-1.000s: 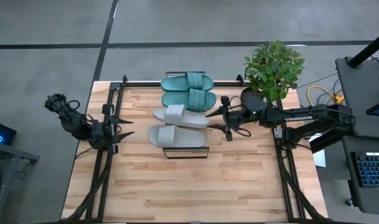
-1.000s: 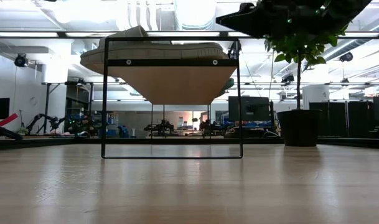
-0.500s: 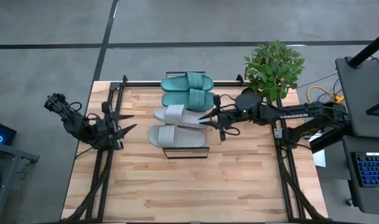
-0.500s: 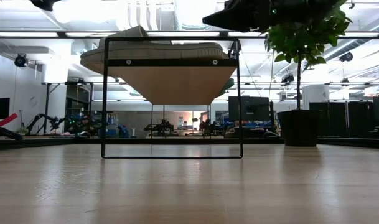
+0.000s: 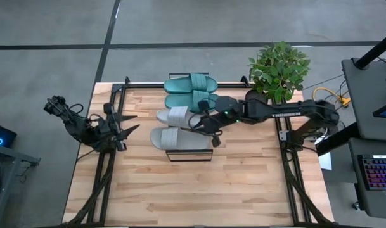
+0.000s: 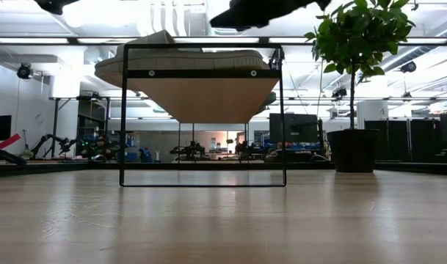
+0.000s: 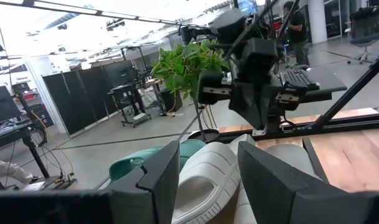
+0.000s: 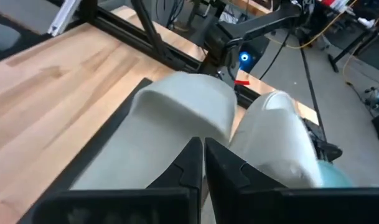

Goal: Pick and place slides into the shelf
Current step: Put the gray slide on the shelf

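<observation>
While all four slides lie on top of the shelf, the teal pair sits at 12 o'clock and the grey pair at 6. My right gripper hovers over the grey slides, its fingers pressed together, holding nothing. My left gripper waits at 9 o'clock, fingers partly open.

The shelf stands mid-table, running twelve to six; four slides lie across it side by side; the plant stands at two o'clock; the right gripper hangs above the slides; the left gripper waits at nine o'clock.
</observation>
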Tool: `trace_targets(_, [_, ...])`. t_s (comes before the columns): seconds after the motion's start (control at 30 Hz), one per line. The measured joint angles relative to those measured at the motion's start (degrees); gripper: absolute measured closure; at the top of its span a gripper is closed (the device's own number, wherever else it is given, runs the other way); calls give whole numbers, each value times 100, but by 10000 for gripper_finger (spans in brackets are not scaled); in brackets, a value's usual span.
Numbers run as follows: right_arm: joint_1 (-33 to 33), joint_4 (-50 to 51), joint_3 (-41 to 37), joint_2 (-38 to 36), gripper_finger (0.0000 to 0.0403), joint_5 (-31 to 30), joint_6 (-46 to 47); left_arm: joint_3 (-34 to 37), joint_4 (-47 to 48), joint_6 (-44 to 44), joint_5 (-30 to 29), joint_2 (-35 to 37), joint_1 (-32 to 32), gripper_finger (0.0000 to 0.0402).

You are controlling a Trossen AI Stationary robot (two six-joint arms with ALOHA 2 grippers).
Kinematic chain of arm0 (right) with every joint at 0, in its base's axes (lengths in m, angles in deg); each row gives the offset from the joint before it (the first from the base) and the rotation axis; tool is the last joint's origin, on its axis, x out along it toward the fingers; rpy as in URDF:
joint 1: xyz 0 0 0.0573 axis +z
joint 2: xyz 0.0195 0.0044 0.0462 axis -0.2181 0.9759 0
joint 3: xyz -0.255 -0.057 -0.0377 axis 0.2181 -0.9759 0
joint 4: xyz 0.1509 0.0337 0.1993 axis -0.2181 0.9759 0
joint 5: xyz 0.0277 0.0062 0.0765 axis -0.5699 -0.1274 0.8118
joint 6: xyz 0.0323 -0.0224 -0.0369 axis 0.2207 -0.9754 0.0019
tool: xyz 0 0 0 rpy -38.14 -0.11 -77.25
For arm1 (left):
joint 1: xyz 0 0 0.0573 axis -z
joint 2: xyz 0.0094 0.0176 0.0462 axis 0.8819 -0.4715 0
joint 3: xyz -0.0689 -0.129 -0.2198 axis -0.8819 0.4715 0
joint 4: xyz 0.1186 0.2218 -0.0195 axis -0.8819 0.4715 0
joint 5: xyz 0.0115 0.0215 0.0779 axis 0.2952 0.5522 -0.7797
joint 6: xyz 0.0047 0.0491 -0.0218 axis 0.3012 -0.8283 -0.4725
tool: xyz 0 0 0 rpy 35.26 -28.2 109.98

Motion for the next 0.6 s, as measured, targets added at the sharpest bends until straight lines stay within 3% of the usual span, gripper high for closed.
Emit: trace_targets(0.6, [13, 1067, 1615, 1246, 394, -619, -342, 15, 213, 124, -97, -44, -2, 253])
